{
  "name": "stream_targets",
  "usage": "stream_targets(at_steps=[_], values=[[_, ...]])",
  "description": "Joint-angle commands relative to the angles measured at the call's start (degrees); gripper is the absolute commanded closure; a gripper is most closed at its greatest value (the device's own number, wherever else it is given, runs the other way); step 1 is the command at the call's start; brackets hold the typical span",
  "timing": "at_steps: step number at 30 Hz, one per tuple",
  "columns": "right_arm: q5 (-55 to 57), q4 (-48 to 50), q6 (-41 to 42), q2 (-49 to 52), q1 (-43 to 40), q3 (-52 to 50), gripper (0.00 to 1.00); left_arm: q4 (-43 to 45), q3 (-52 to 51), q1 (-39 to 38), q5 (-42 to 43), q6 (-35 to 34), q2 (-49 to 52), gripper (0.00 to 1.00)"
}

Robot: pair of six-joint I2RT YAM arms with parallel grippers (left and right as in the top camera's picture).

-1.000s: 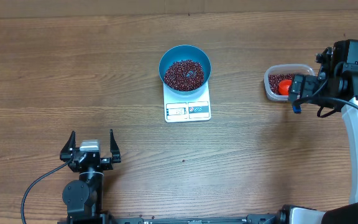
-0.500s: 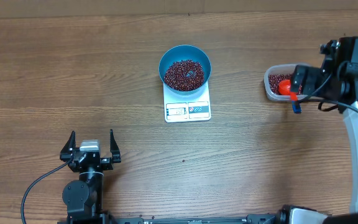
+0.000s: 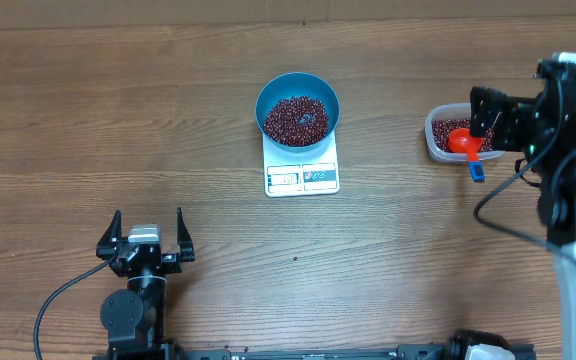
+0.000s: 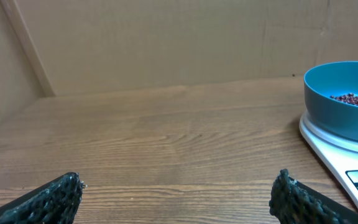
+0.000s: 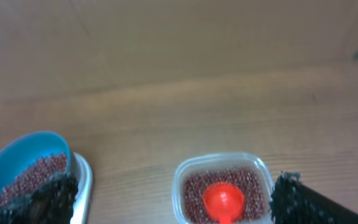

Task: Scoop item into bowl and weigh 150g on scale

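Scanning from left: my left claw [image 3: 148,216] is wide open, empty, low over the wooden bench [image 3: 68,120]. Centre, small dark red beans [image 3: 296,118] lie in the round blue bowl [image 3: 263,100] atop the flat white scale [image 3: 303,177]. Right claw [image 3: 476,128] gapes empty above the clear plastic tub [image 3: 433,135] holding the orange-red scoop [image 3: 459,140].

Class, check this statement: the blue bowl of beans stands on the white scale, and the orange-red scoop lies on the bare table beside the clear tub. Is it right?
Not quite. The scoop lies in the clear tub, not on the bare table beside it; the overhead view shows this. The blue bowl of beans does stand on the white scale.
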Motion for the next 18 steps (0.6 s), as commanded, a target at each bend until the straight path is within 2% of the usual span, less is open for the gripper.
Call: stream_targets(at_steps=[1, 5, 18], values=[[-2.6, 5.8, 2.7, -6.1, -0.2, -6.8, 0.0, -0.1, -0.2, 0.4, -0.5, 1.1, -0.6, 0.01], [-2.7, 17.4, 4.7, -15.4, -0.1, -18.0, 0.0, -0.1, -0.2, 0.4, -0.5, 1.1, -0.6, 0.0], [-2.7, 33.9, 4.7, -36.1, 0.2, -40.1, 0.0, -0.1, -0.2, 0.4, -0.5, 1.1, -0.6, 0.01]])
